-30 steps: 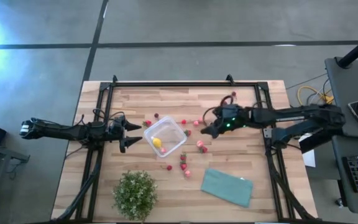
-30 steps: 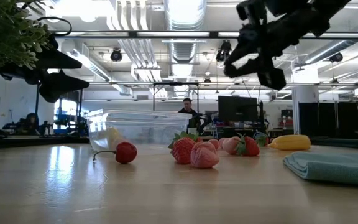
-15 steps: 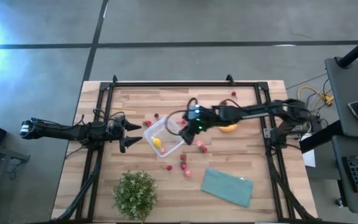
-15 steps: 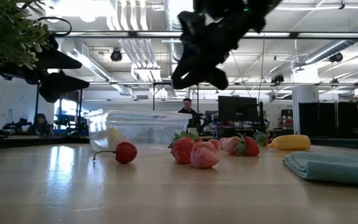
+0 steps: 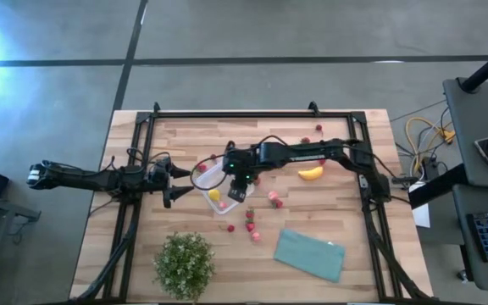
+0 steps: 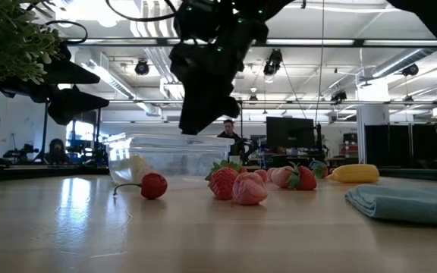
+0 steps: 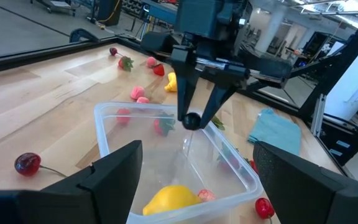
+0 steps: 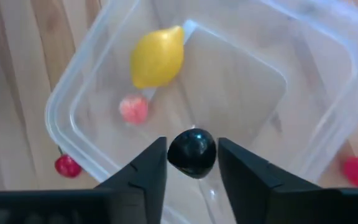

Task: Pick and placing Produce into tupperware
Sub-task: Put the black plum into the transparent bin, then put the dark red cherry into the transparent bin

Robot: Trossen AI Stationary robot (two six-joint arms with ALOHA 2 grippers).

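The clear tupperware (image 5: pixel 224 185) stands left of the table's middle. It holds a yellow lemon-like fruit (image 8: pixel 157 56) and a small pink fruit (image 8: pixel 133 109). My right gripper (image 8: pixel 192 158) hangs above its inside, shut on a small dark round fruit (image 8: pixel 192 152). My left gripper (image 5: pixel 176 182) waits open at the tupperware's left side, touching nothing. A yellow banana (image 5: pixel 311 174) and several red and pink strawberries (image 5: pixel 274 199) lie on the wood to the right of the tupperware. My right gripper pinches the dark round fruit's two sides (image 7: pixel 191 120) between its two fingertips. The fingers (image 8: pixel 151 168) come from above, slanting down from the table's right. The fruit is lifted clear, above the tupperware's floor.
A green potted plant (image 5: pixel 183 263) stands near the front edge and a folded teal cloth (image 5: pixel 310 254) lies front right. A red cherry (image 8: pixel 67 165) lies just outside the tupperware's wall. Black frame rails (image 5: pixel 252 114) run along the table's far, left and right sides.
My right gripper has swept toward the table's left edge, from beside the banana to above the tupperware. It has tipped further downward and rolled on the way, carrying the dark fruit with it.
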